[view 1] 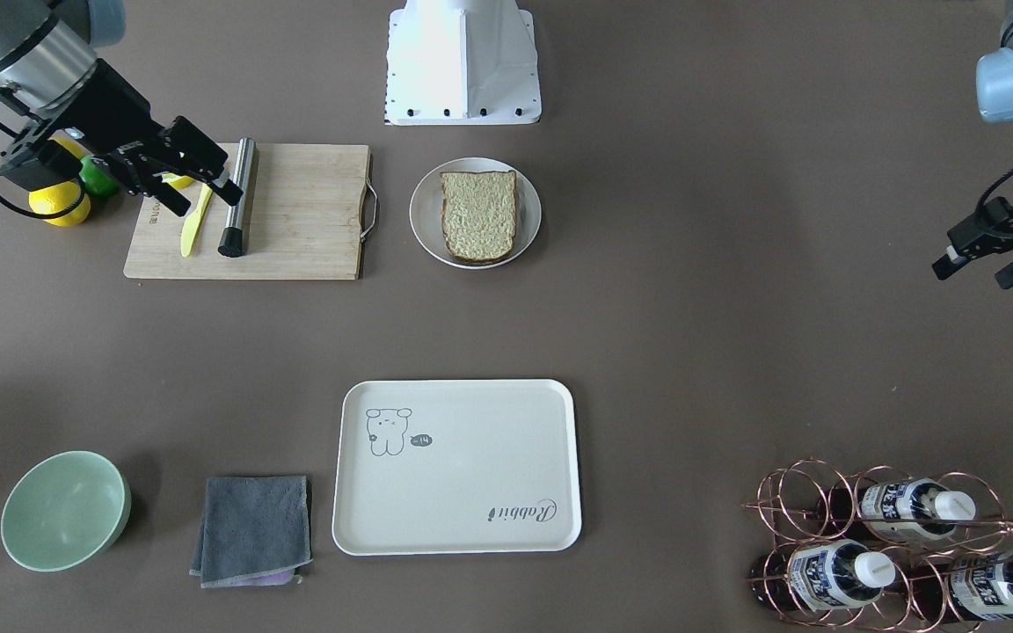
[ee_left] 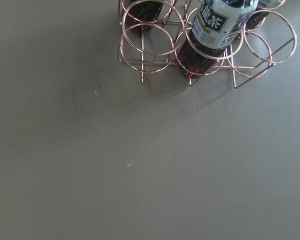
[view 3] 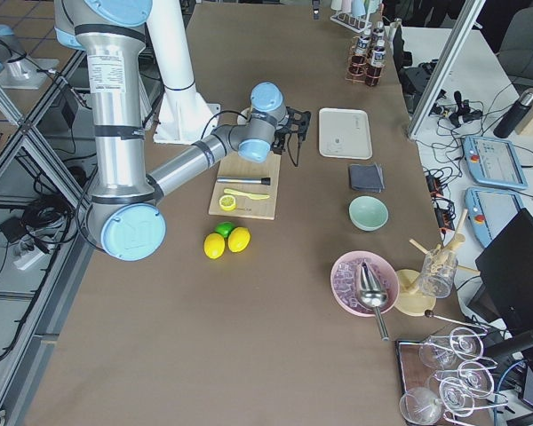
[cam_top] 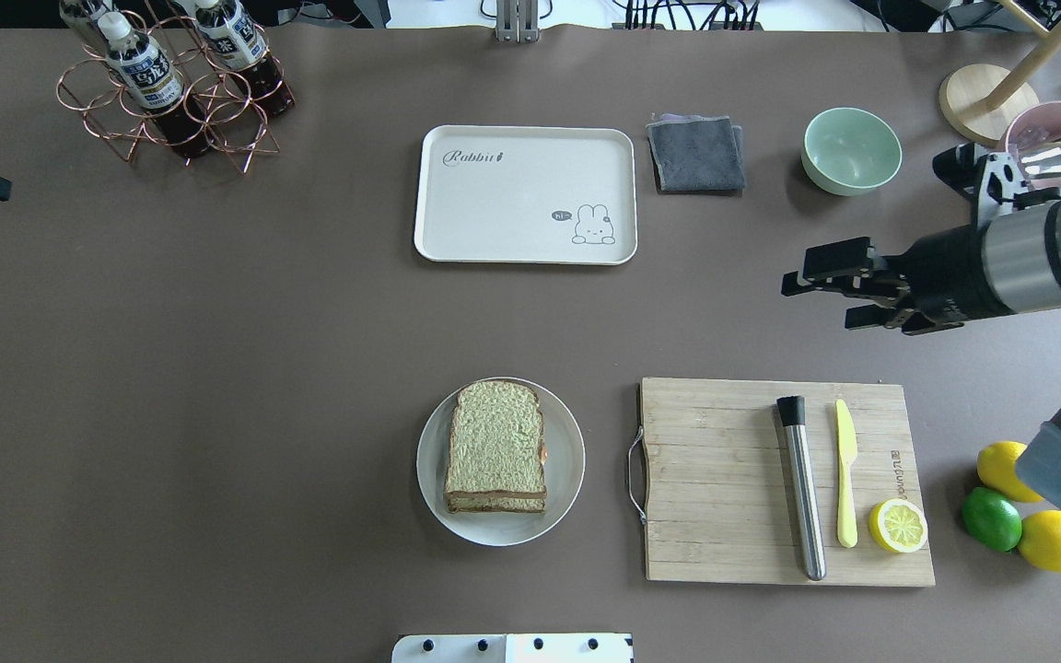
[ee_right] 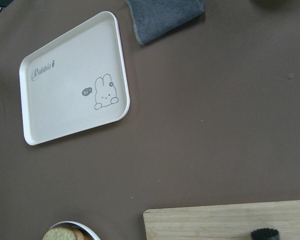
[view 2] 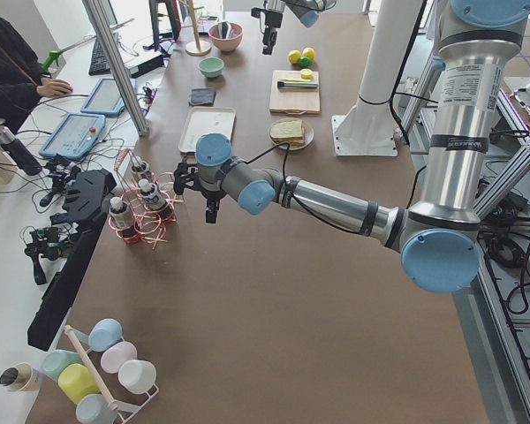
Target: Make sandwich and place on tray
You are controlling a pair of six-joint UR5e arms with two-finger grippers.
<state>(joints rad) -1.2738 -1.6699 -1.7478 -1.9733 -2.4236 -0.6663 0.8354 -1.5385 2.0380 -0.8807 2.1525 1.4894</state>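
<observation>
Sandwich [cam_top: 496,448] stacked on white plate [cam_top: 570,465], tray [cam_top: 521,198] on far side empty, so only transfer remains; right gripper [cam_top: 821,299] and left gripper [view 1: 974,272] both spread, holding nothing.

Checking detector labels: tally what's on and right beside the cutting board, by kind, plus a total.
Whole lemons: 2
Lime: 1
Lemon half: 1
Knife: 1
Metal rod: 1
Total: 6
</observation>
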